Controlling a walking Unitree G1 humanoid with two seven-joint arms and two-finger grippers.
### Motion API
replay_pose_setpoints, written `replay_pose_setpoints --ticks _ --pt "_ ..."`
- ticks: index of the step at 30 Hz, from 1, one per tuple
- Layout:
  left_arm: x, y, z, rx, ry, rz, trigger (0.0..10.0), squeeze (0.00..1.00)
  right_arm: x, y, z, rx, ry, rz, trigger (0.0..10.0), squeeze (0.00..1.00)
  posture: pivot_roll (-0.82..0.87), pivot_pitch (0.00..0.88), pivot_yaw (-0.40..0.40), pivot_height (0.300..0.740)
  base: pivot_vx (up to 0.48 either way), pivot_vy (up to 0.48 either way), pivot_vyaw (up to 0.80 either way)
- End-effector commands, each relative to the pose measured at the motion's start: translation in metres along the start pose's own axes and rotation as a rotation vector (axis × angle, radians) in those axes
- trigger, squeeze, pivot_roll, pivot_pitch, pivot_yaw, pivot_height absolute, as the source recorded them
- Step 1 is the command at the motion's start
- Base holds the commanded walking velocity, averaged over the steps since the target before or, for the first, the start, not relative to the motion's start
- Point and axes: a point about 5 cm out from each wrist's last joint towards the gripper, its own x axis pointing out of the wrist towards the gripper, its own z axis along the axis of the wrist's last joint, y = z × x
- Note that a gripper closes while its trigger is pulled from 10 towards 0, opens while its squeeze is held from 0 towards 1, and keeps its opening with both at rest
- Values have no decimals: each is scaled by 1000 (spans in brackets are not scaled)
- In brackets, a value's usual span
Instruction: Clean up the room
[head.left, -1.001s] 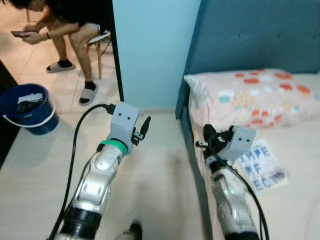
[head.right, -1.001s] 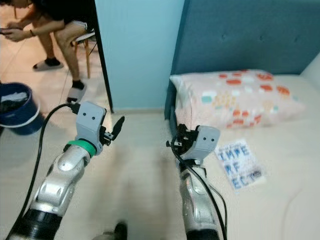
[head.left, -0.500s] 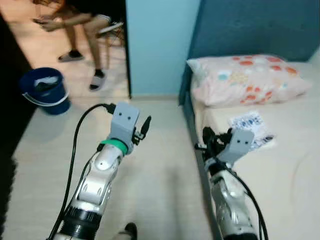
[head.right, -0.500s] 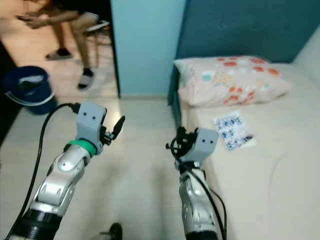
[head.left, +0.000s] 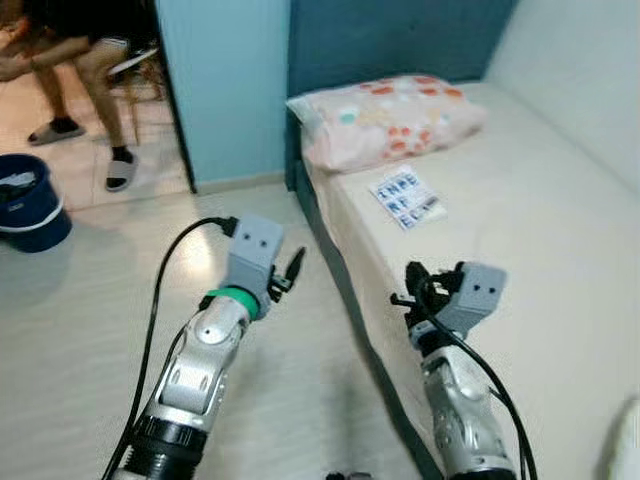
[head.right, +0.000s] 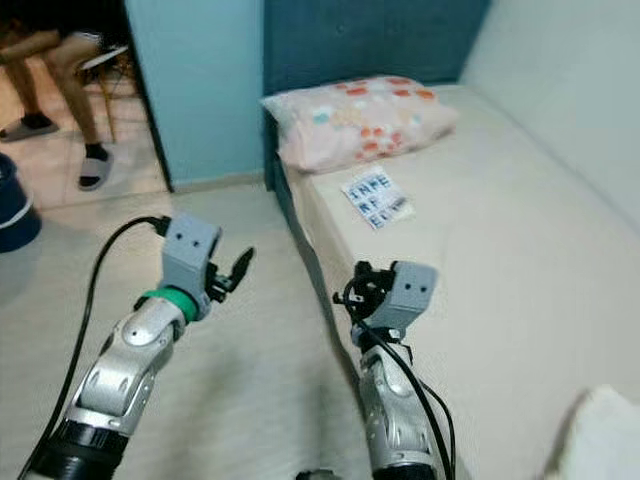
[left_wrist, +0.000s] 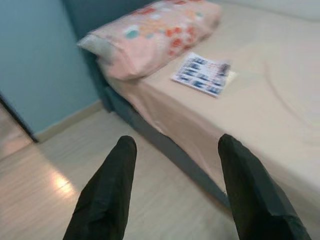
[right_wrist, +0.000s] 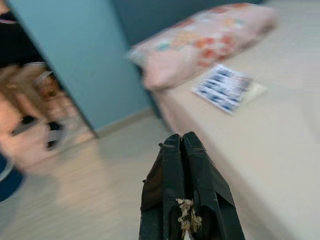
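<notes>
Camera shift: compared with a second ago, the whole scene has swung. The bed (head.left: 520, 230) now takes up the right half of the head views, and the doorway with the seated person (head.left: 70, 60) and the blue bucket (head.left: 30, 205) has slid to the left edge. This is the robot turning, not the things moving.
Task item: a printed booklet (head.left: 406, 196) lies flat on the mattress, just below the patterned pillow (head.left: 385, 115) and apart from it. A second ago it lay just beside the right hand; it now sits well ahead of both hands.
Left hand (head.left: 290, 272): held over the floor beside the bed frame. The left wrist view shows its two fingers (left_wrist: 107, 192) spread apart with nothing between them.
Right hand (head.left: 415, 290): raised over the near edge of the mattress. The right wrist view shows its fingers (right_wrist: 187, 187) pressed together; a small pale scrap clings well below the tips, too small to identify.
Other item: a white soft object (head.right: 600, 440) shows at the lower right corner of the bed; what it is cannot be told.
Meaning for the task: judged from this layout, the robot now faces along the bed with the booklet ahead but out of reach. A step forward is likely needed before either hand can pick it up.
Risk: the booklet is thin and flat, so a pinch at its edge may slip.
</notes>
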Motion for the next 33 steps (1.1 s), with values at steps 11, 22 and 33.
replay_pose_setpoints --ticks 11,22,33 --pt "-3 1 -17 2 65 5 10000 0 -15 -16 -20 -4 73 -48 10000 0 9 95 2 733 0 0 -800" --pt "1 -4 -7 -20 27 -19 10000 0 -14 -16 -16 -1 50 -48 10000 0 4 98 7 733 0 0 -800" --pt "2 -4 -5 -23 13 -23 10000 0 -13 -14 -14 -1 37 -40 10000 0 4 102 7 733 0 0 -800"
